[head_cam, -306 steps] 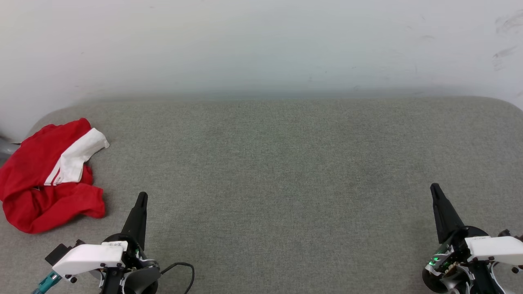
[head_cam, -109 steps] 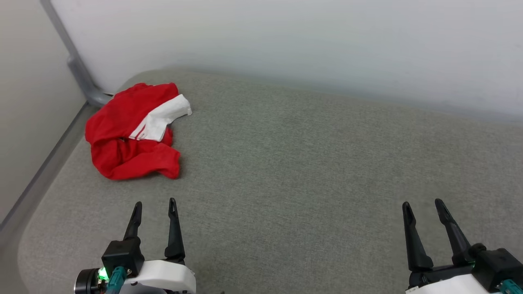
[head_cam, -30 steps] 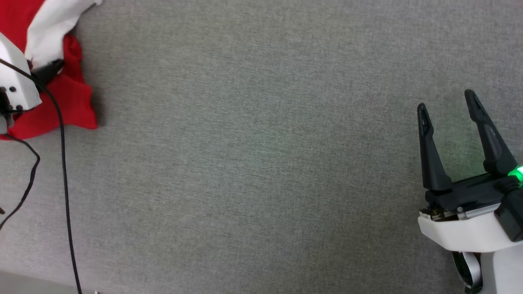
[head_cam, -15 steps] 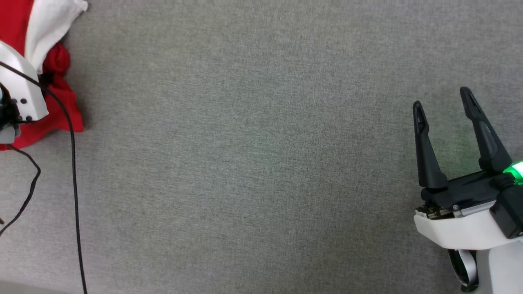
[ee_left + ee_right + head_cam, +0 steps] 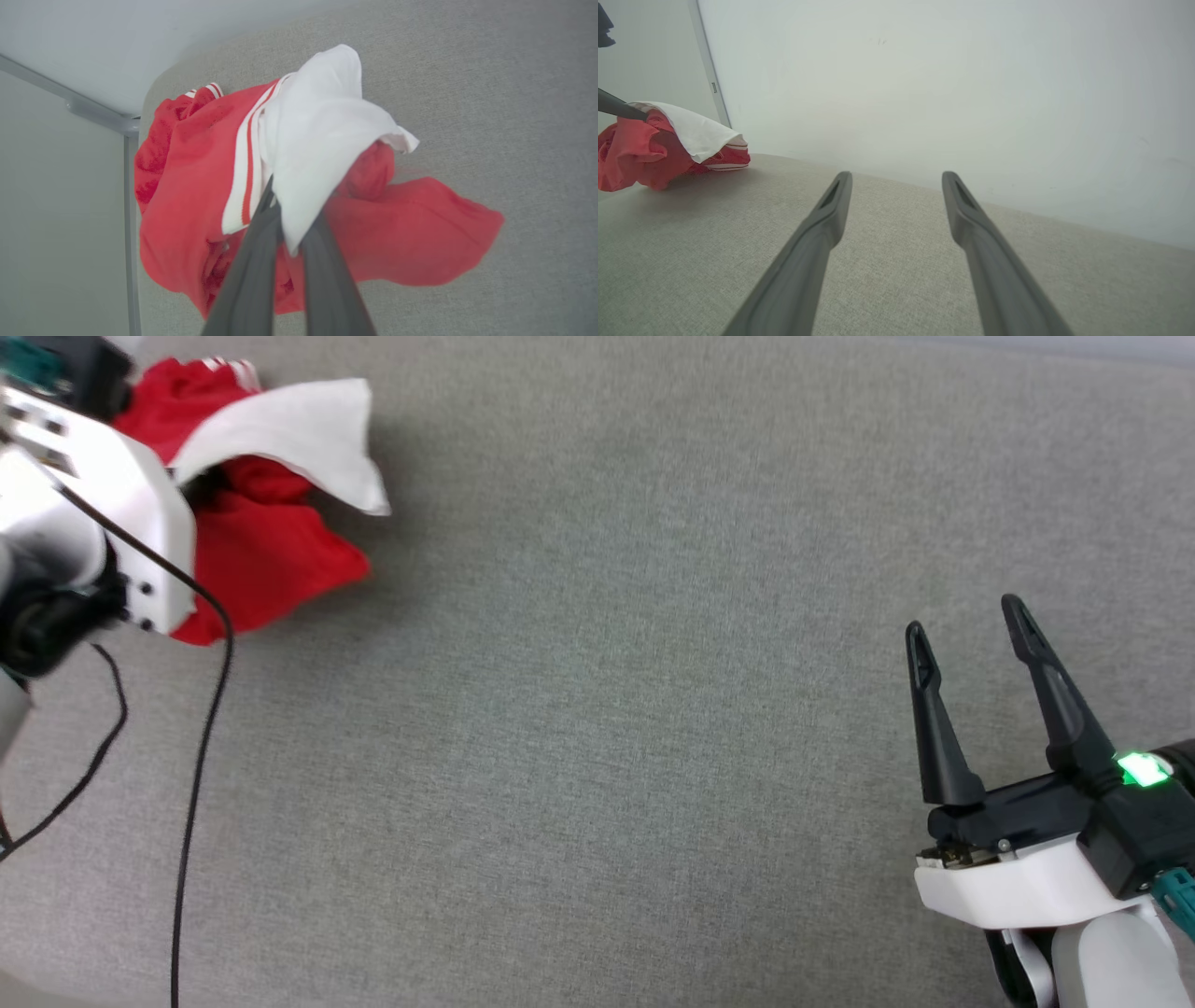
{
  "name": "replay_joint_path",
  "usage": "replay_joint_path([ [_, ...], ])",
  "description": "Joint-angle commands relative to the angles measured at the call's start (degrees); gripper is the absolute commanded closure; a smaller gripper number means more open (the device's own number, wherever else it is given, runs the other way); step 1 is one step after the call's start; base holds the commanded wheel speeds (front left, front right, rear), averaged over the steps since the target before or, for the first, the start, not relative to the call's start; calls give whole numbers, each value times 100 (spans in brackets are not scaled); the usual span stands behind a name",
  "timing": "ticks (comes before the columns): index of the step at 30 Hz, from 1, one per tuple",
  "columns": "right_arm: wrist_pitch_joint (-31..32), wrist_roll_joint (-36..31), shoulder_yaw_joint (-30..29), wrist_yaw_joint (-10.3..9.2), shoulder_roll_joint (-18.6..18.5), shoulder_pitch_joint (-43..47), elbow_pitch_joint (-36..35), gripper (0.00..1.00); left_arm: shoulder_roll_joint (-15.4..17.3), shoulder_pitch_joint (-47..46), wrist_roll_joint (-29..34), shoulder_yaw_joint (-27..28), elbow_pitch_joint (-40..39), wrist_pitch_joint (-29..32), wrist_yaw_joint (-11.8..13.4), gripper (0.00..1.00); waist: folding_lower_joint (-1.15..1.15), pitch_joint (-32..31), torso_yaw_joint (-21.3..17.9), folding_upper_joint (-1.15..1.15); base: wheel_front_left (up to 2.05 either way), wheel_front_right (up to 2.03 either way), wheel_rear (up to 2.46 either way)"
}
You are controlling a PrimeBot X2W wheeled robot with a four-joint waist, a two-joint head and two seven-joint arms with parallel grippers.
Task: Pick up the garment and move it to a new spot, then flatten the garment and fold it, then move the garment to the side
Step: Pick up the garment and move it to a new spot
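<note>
The garment (image 5: 271, 551) is a bunched red jersey with a white sleeve draped over it, at the upper left of the head view. My left gripper (image 5: 287, 219) is shut on the garment (image 5: 196, 177), its tips buried under the white sleeve where it meets the red-white striped trim. The bundle hangs from the fingers, its lower folds at or just above the grey surface. My white left forearm (image 5: 112, 504) covers part of the garment. My right gripper (image 5: 963, 616) stands open and holds nothing at the lower right, far from the garment (image 5: 644, 144). The right gripper (image 5: 897, 177) points toward the wall.
A wide grey fabric surface (image 5: 597, 728) spreads across the middle. A black cable (image 5: 201, 709) hangs from my left arm over the surface's left side. A pale wall (image 5: 924, 70) backs the surface, and a grey metal post (image 5: 126, 186) runs along its left edge.
The head camera has shifted. My left gripper has raised the garment, and the white sleeve now spreads out over the red cloth. The right gripper has opened.
</note>
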Motion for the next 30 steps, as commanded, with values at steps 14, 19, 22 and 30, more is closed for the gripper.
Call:
replay_joint_path([
  [14,-12,323,67,-4,102,118,42,0,-804,-282,376,-1115,-1413,-414,0,100,0,-635,-813,0,0,0,0],
  [19,-12,473,-5,-4,104,66,-19,0,-1318,-456,546,-1597,-1515,-579,0,100,0,-536,-1287,0,0,0,0],
  [22,-12,561,-64,-4,104,30,-50,0,-1693,-576,629,-1977,-1505,-699,0,100,0,-434,-1537,0,0,0,0],
  [30,-12,760,-260,-4,104,-64,-114,0,-2734,-606,566,-2396,-1157,-1107,0,100,0,-109,-1984,0,0,0,0],
])
